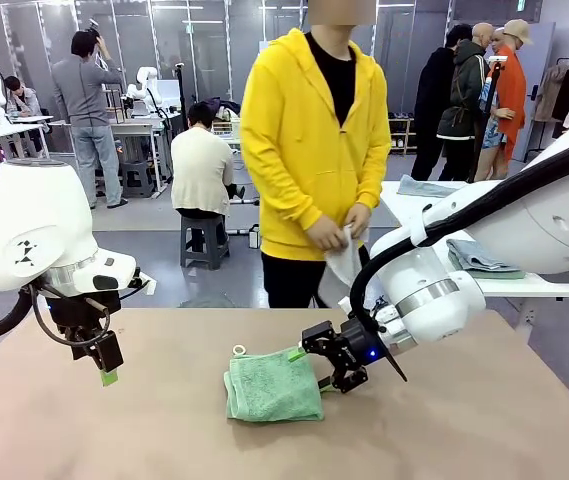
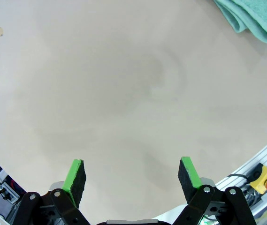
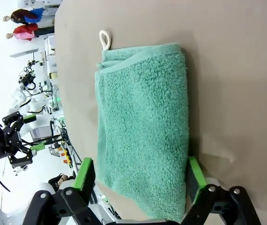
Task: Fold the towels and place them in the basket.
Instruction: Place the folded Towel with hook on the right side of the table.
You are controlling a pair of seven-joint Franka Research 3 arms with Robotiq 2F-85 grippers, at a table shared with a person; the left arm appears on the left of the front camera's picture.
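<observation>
Green towel (image 1: 269, 390) sits folded mid tabletop (image 1: 464, 420). Right claw (image 3: 139, 174) straddles its 3 o'clock edge, can't tell if it's biting yet. Left claw (image 2: 132, 176) hangs released at 9 o'clock, well apart. Risk imo: pinching only the top layer, so the fold flops open.

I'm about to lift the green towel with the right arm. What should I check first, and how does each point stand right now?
1. Mint green towel lies folded on the table: ok.
2. Right gripper straddles one end of the towel, a pad on each side: ok.
3. Firm pinch on the towel: cannot tell.
4. Left gripper is open over bare table, apart from the towel: ok.
5. Person's hands hold the cream towel beyond the table's far edge, out of the lift path: ok.
6. Where the basket stands: cannot tell.
</observation>
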